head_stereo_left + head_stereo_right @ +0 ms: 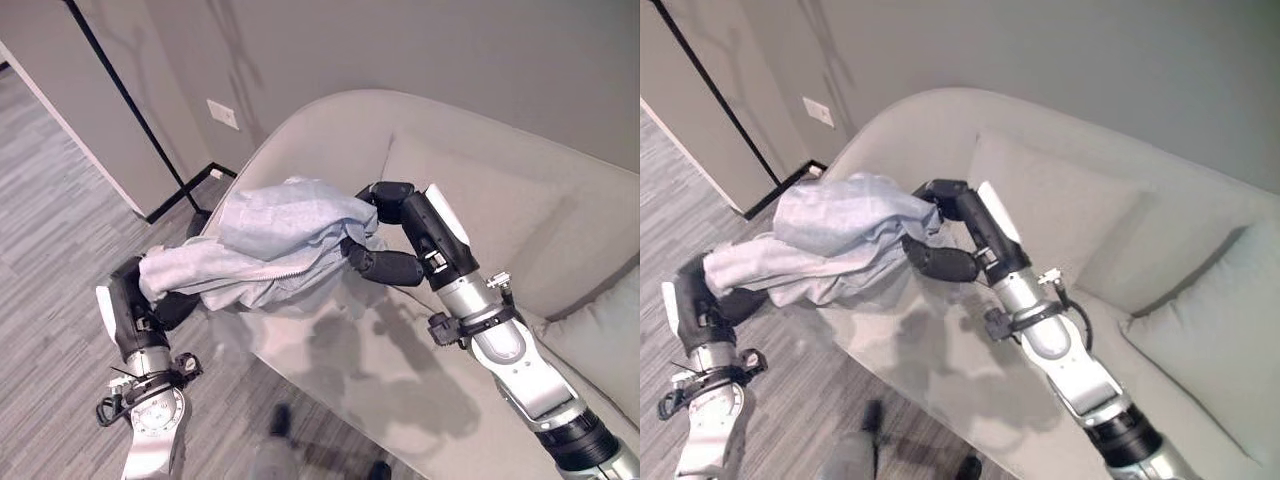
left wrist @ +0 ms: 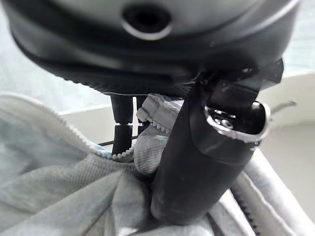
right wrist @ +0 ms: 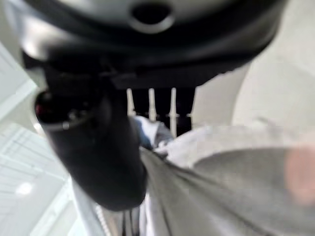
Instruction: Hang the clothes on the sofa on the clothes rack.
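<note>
Holding one end low, your left robot hand (image 1: 150, 305) has fingers curled into the pale grey zip-up garment (image 1: 270, 245), just off the sofa's (image 1: 480, 190) front edge over the floor (image 1: 50, 240). Farther in, your right robot hand (image 1: 385, 230) pinches the other end above the seat. Its long axis runs slung between them, clear of the cushions. A black pole (image 1: 125, 100), possibly the rack, stands beyond, nearer your left side
</note>
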Available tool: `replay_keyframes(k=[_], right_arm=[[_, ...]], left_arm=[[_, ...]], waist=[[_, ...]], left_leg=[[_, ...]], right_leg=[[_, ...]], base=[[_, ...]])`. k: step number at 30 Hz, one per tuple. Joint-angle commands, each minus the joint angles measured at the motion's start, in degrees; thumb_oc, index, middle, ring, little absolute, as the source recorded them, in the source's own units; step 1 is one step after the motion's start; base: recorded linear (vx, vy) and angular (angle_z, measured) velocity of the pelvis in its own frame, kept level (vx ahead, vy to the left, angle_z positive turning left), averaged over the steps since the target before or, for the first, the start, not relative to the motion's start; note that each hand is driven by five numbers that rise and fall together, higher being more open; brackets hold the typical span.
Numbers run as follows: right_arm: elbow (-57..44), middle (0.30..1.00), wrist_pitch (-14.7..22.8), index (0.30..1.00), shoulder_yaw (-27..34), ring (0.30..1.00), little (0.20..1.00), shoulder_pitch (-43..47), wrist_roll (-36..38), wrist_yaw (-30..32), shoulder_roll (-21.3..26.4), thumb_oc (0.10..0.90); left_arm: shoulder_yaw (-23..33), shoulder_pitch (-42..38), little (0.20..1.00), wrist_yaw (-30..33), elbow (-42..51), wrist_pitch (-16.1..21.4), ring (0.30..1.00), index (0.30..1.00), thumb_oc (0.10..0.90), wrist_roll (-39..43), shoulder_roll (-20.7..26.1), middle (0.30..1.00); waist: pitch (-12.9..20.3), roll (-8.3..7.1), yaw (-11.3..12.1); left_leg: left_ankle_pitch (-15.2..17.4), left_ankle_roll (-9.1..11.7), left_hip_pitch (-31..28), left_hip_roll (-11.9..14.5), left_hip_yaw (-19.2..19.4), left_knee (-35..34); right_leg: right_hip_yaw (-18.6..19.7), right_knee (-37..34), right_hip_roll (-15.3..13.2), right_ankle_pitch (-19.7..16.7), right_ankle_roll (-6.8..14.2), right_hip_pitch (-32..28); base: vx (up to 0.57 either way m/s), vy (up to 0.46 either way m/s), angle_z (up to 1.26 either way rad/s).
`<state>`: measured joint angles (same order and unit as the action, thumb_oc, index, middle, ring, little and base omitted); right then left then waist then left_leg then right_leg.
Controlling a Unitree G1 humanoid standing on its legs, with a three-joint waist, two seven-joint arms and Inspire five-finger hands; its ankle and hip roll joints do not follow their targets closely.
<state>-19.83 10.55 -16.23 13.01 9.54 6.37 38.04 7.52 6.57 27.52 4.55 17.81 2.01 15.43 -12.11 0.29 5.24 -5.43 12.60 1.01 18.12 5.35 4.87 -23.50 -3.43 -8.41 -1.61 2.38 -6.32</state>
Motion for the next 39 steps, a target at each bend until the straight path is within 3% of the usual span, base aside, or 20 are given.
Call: replay_keyframes(k=[1,4,6,7,8,10,13,15,16,17,19,20,21,23,28,35,36,37,38,39], right_arm=[[-4.6,0.3,8.4,0.3,11.2,0.3,0.3,0.5,1.5,3.6,-0.4,0.4],[-5.3,0.3,8.7,0.3,12.0,0.3,0.3,-3.8,1.6,3.7,-1.4,0.4],[-5.8,0.3,8.3,0.3,12.9,0.3,0.3,-6.8,0.6,3.7,-2.7,0.4],[-6.3,0.3,7.6,0.3,15.5,0.3,0.3,-12.1,-1.1,4.4,-4.8,0.4],[-6.3,0.3,7.1,0.3,15.7,0.3,0.3,-13.2,-2.1,4.6,-6.3,0.4],[-5.0,0.3,5.5,0.3,14.4,0.3,0.3,-14.2,-4.1,5.5,-10.1,0.4],[-3.4,0.3,5.0,0.3,13.3,0.3,0.3,-13.4,-5.4,6.5,-11.4,0.4],[-3.7,0.3,5.2,0.3,13.6,0.3,0.3,-14.8,-6.9,6.8,-12.3,0.4],[-3.9,0.3,6.1,0.3,15.3,0.3,0.3,-15.8,-6.8,7.0,-12.3,0.4],[-3.9,0.3,6.2,0.3,15.4,0.3,0.3,-15.9,-6.7,7.0,-12.3,0.4],[-3.9,0.3,6.9,0.3,16.9,0.3,0.3,-17.3,-6.2,7.0,-11.7,0.4],[-3.9,0.3,6.9,0.3,16.9,0.3,0.3,-17.3,-6.1,7.0,-11.7,0.4],[-3.3,0.3,7.7,0.3,17.3,0.3,0.3,-17.7,-5.7,7.0,-11.5,0.4],[-3.4,0.3,8.3,0.3,17.7,0.3,0.3,-18.3,-5.9,7.4,-11.0,0.4],[-3.7,0.3,8.2,0.3,18.3,0.3,0.3,-20.6,-4.1,7.4,-10.9,0.4],[-3.2,0.3,8.6,0.3,16.8,0.3,0.3,-19.5,-2.9,6.6,-10.4,0.4],[-3.2,0.3,8.6,0.3,15.9,0.3,0.3,-18.2,-3.5,7.1,-10.1,0.4],[-3.2,0.3,8.6,0.3,15.8,0.3,0.3,-18.2,-3.5,7.1,-10.1,0.4],[-3.3,0.3,8.4,0.3,15.3,0.3,0.3,-17.2,-3.9,7.5,-9.4,0.4],[-3.3,0.3,8.4,0.3,15.2,0.3,0.3,-17.2,-4.0,7.5,-9.3,0.4]], left_arm=[[7.7,-3.9,0.3,9.8,0.6,4.3,0.3,0.3,0.4,-1.7,4.4,0.3],[4.1,-4.9,0.3,10.9,0.0,4.3,0.3,0.3,0.4,-4.5,4.4,0.3],[1.4,-5.0,0.3,9.6,0.2,4.0,0.3,0.3,0.4,-5.3,4.5,0.3],[-2.3,-6.2,0.3,7.9,0.9,3.8,0.3,0.3,0.4,-5.9,4.8,0.3],[-3.2,-6.0,0.3,7.5,1.3,3.8,0.3,0.3,0.4,-6.4,5.2,0.3],[-5.1,-6.2,0.3,7.4,0.9,3.5,0.3,0.3,0.4,-8.9,7.5,0.3],[-5.1,-6.1,0.3,7.2,1.7,3.1,0.3,0.3,0.4,-10.8,9.0,0.3],[-5.9,-6.2,0.3,6.8,2.5,2.7,0.3,0.3,0.4,-13.2,9.9,0.3],[-6.7,-6.0,0.3,5.9,2.8,2.8,0.3,0.3,0.4,-14.2,9.6,0.3],[-6.8,-6.0,0.3,5.8,2.9,2.8,0.3,0.3,0.4,-14.3,9.6,0.3],[-7.7,-5.9,0.3,4.4,3.2,2.2,0.3,0.3,0.4,-13.8,9.0,0.3],[-7.7,-5.9,0.3,4.4,3.3,2.2,0.3,0.3,0.4,-13.8,9.0,0.3],[-8.4,-6.4,0.3,4.0,3.1,2.1,0.3,0.3,0.4,-12.9,8.3,0.3],[-9.3,-6.4,0.3,3.9,2.6,2.4,0.3,0.3,0.4,-11.0,6.9,0.3],[-10.0,-4.0,0.3,1.9,2.5,2.5,0.3,0.3,0.4,-8.5,4.6,0.3],[-12.7,-1.5,0.3,-1.8,4.2,4.1,0.3,0.3,0.4,-6.7,4.3,0.3],[-13.3,-2.3,0.3,-1.4,4.1,3.8,0.3,0.3,0.4,-5.7,3.8,0.3],[-13.3,-2.4,0.3,-1.4,4.1,3.8,0.3,0.3,0.4,-5.7,3.8,0.3],[-13.1,-2.9,0.3,-0.1,4.0,3.2,0.3,0.3,0.4,-6.4,4.9,0.3],[-13.1,-3.0,0.3,-0.1,4.0,3.2,0.3,0.3,0.4,-6.5,4.9,0.3]], waist=[[8.5,0.65,-2.6],[9.3,1.96,-4.1],[9.7,1.89,-4.9],[9.5,0.66,-5.7],[9.1,0.18,-5.9],[7.7,-2.07,-5.7],[6.6,-1.96,-5.2],[6.1,-2.07,-6.3],[6.5,-1.95,-5.9],[6.6,-1.92,-5.9],[6.8,-2.1,-6.5],[6.9,-2.05,-6.5],[7.1,-4.2,-7.1],[7.2,-6.91,-7.9],[8.8,-8.26,-7.8],[7.7,-6.73,-6.6],[7.3,-6.41,-7.0],[7.3,-6.38,-6.8],[8.0,-6.42,-6.5],[7.9,-6.45,-6.4]], left_leg=[[-6.0,0.3,-4.2,4.1,-2.1,-2.1],[-7.1,1.9,-4.9,5.4,-5.2,-3.3],[0.3,1.7,-5.1,4.3,-4.8,-3.6],[9.4,0.1,-4.4,1.8,-2.7,-2.9],[11.8,-1.2,-4.5,0.4,-2.6,-2.7],[14.2,-5.4,-5.7,-5.6,-1.0,-3.4],[13.9,-7.3,-6.6,-8.1,0.6,-4.2],[12.0,-9.6,-6.6,-11.0,-0.1,-6.1],[10.5,-10.8,-6.5,-12.9,0.0,-8.0],[10.2,-10.7,-6.4,-12.8,-0.1,-8.2],[8.5,-11.5,-5.6,-15.0,-0.5,-9.0],[8.6,-11.3,-5.7,-14.8,-0.5,-9.1],[7.7,-11.5,-4.7,-17.0,-0.9,-8.6],[7.9,-12.0,-4.5,-20.1,-2.1,-8.3],[9.0,-12.6,-3.6,-22.7,-3.7,-7.4],[12.6,-9.9,5.4,-21.2,-0.5,13.6],[11.5,-8.9,7.8,-16.4,1.3,15.6],[11.6,-8.9,7.6,-16.3,1.5,15.5],[9.8,-9.8,6.0,-11.5,-0.6,7.9],[9.4,-9.7,5.5,-11.5,-0.5,7.0]], right_leg=[[1.4,2.8,-5.7,0.2,5.8,8.2],[1.8,4.0,-9.9,-1.9,8.9,10.0],[1.6,4.6,-12.8,-3.1,10.4,9.9],[0.7,5.4,-17.8,-5.4,12.0,9.3],[1.0,6.6,-19.3,-7.2,12.3,9.3],[1.4,10.4,-25.8,-19.7,12.6,11.3],[-0.7,12.1,-27.8,-20.8,12.6,11.9],[2.5,16.6,-22.8,-15.5,11.0,12.9],[1.7,19.4,-16.6,-7.9,9.1,13.6],[1.4,19.4,-16.6,-7.8,8.8,13.6],[-1.6,22.4,-6.0,0.9,5.4,14.9],[-1.7,22.4,-5.9,1.1,5.2,14.8],[-0.3,20.0,1.6,4.4,3.2,14.2],[7.1,17.2,7.8,5.3,2.4,14.6],[12.4,7.8,8.9,4.2,0.4,9.2],[15.0,1.0,8.0,3.5,-0.2,3.4],[15.3,0.3,7.0,3.7,0.3,2.5],[15.5,0.3,7.0,3.7,0.3,2.5],[16.6,1.6,5.8,4.2,1.1,3.5],[16.6,1.8,5.8,4.2,1.0,3.5]], base=[[-0.12,0.45,0.24],[-0.11,0.619,0.23],[-0.04,0.475,0.19],[-0.05,0.67,0.21],[-0.08,0.689,0.72],[-0.11,0.562,0.74],[-0.11,0.472,-0.03],[-0.12,0.579,-0.03],[-0.1,0.407,0.64],[-0.09,0.443,0.6],[-0.06,0.281,0.61],[-0.06,0.147,0.59],[-0.02,0.103,0.38],[-0.02,0.128,0.4],[0.04,0.005,0.23],[-0.01,0.034,-0.13],[0.0,0.085,-0.19],[0.13,0.282,-0.05],[0.12,0.188,-0.09],[0.16,0.269,-0.19]])
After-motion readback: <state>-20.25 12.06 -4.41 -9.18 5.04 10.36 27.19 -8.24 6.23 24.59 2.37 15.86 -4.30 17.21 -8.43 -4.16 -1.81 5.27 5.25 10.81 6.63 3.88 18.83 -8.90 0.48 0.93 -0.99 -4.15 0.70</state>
